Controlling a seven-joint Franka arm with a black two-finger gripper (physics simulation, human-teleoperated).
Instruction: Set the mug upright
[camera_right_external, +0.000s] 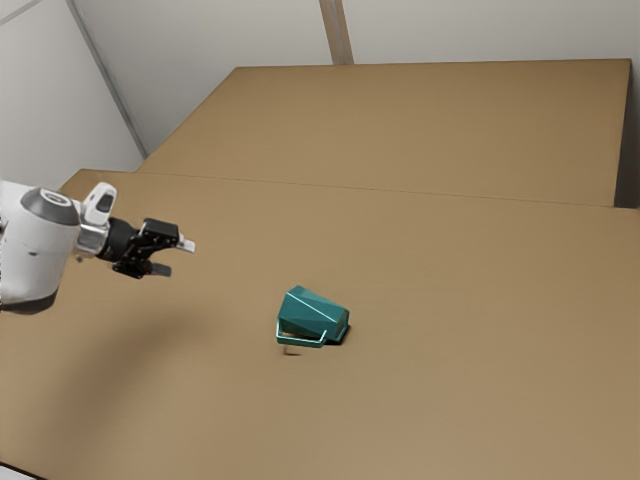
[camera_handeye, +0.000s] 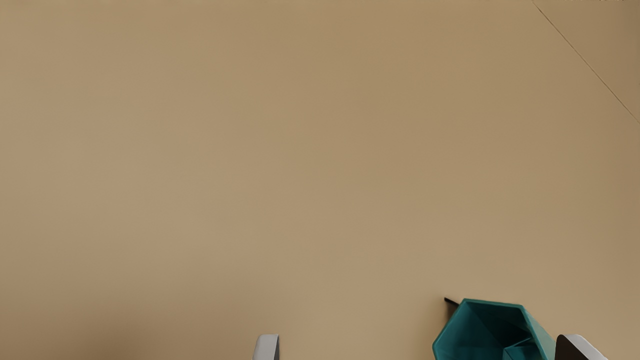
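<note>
When viewing the table (camera_right_external: 480, 300) from the exterior camera, note the arm (camera_right_external: 35, 245) entering at the exterior view's left and reaching toward the exterior view's right. Locate the gripper (camera_right_external: 174, 258) at the end of the arm, raised above the table and well apart from the mug (camera_right_external: 312, 315). Read the gripper as open: see the fingers (camera_handeye: 266, 348) spread wide from each other in the wrist view.

Find the mug lying on its side on the table, toward the exterior view's right from the gripper. Identify by teal colour and flat-faceted walls. Note the opening (camera_handeye: 480, 330) turned toward the exterior view's left, with the narrower base toward the exterior view's right. Observe the bright-edged handle (camera_right_external: 300, 343) on the side facing the exterior camera.

In the wrist view, look into the dark teal interior through the opening. Note the mug partly cut off there, appearing close beside one finger. Note also a thin dark sliver (camera_handeye: 451, 301) beside the rim, too small to identify.

Register a soft shadow (camera_right_external: 140, 350) on the table. Past the seam (camera_right_external: 400, 191), register a second tan surface (camera_right_external: 430, 130), pale walls (camera_right_external: 200, 40) and an upright brown strip (camera_right_external: 337, 30)
</note>
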